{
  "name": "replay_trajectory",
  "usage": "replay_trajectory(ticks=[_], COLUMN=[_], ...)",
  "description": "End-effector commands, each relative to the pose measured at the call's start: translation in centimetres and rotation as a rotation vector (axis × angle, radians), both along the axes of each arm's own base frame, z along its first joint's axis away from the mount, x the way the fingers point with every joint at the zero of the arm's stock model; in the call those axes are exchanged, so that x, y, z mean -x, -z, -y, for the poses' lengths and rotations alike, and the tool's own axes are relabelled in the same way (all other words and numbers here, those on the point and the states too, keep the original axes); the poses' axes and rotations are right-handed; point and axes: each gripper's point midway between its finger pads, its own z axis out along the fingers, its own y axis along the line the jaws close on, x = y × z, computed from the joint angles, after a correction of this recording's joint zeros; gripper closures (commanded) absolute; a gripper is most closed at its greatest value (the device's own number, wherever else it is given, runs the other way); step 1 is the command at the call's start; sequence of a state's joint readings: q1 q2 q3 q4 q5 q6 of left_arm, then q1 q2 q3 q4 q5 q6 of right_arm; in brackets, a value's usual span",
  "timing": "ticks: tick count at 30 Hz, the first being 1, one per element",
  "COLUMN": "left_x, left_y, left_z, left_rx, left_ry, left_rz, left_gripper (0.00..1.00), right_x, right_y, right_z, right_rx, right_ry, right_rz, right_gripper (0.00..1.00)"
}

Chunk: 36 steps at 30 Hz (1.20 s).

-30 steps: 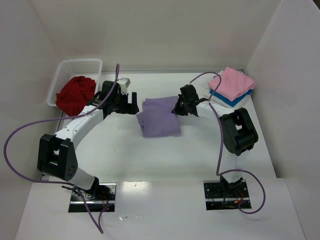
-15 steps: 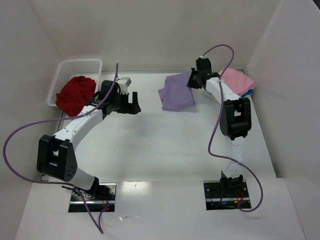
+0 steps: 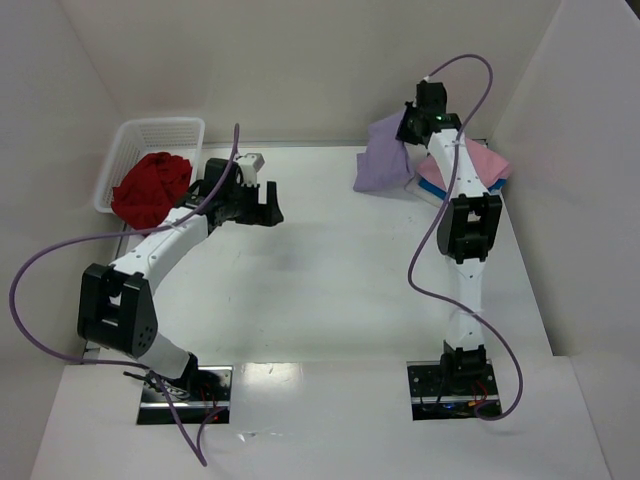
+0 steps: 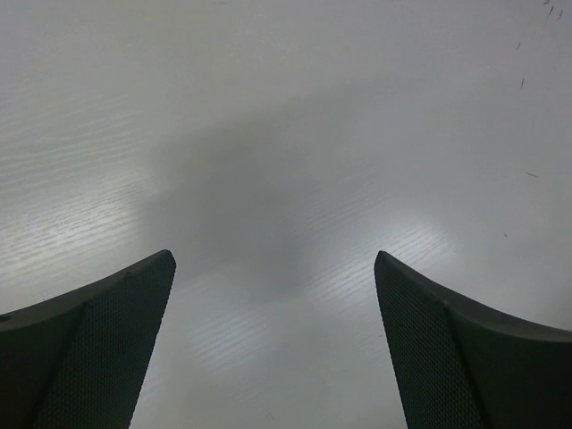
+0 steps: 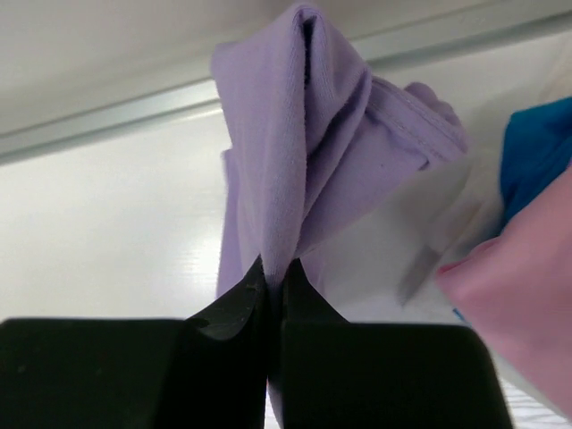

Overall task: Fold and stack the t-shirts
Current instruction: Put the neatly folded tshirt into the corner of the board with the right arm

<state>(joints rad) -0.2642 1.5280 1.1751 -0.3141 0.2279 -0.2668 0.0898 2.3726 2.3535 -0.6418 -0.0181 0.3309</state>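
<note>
Folded lavender t-shirt [image 5: 295,152], soft knit, hangs in limp lengthwise pleats from the right gripper [image 5: 275,277], whose jaws are clamped on a gathered fold. It is held aloft at the table's [image 3: 330,290] far right. The pink t-shirt [image 3: 478,165], lying on the blue t-shirt [image 5: 536,152], sits just to the gripper's right, nearest this arm. The left gripper [image 4: 275,340], jaws apart and empty, hovers near the crumpled red t-shirt [image 3: 150,188] in the white lattice basket [image 3: 160,128].

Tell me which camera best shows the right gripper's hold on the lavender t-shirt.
Right wrist: the right gripper is seen close up, shut on a fold of the lavender t-shirt. Top external shows the shirt hanging from the gripper, but the pinch itself is hidden. Left wrist shows none of it.
</note>
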Motion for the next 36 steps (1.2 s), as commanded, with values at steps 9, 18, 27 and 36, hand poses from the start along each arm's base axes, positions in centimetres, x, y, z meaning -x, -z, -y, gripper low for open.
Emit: replay_trajectory(ticks=[9,18,27,36], left_x=[-1.3,-1.2,-1.1,-1.1], left_y=[-0.8,-0.7,-0.7,-0.9], left_z=[1.1,1.6,1.9,1.9], left_rx=[0.052,0.076,0.095,0.095], left_ry=[0.028,0.044,0.053,0.053], left_rz=[0.009,-0.001,0.001,-0.001], left_gripper=[0.0,0.0,0.0,0.0], right_x=[0.0,2.2,3.5,4.6], right_y=[-8.0,-9.6,-13.0,-16.4], right_z=[6.1,12.2,13.8,15.8], right_rx=[-0.019,0.001,-0.045,-0.04], right_ry=[0.098,0.212,0.186,0.231], right_rz=[0.135,0.138,0.207,0.266], right_gripper=[1.0,1.0,1.0,1.0])
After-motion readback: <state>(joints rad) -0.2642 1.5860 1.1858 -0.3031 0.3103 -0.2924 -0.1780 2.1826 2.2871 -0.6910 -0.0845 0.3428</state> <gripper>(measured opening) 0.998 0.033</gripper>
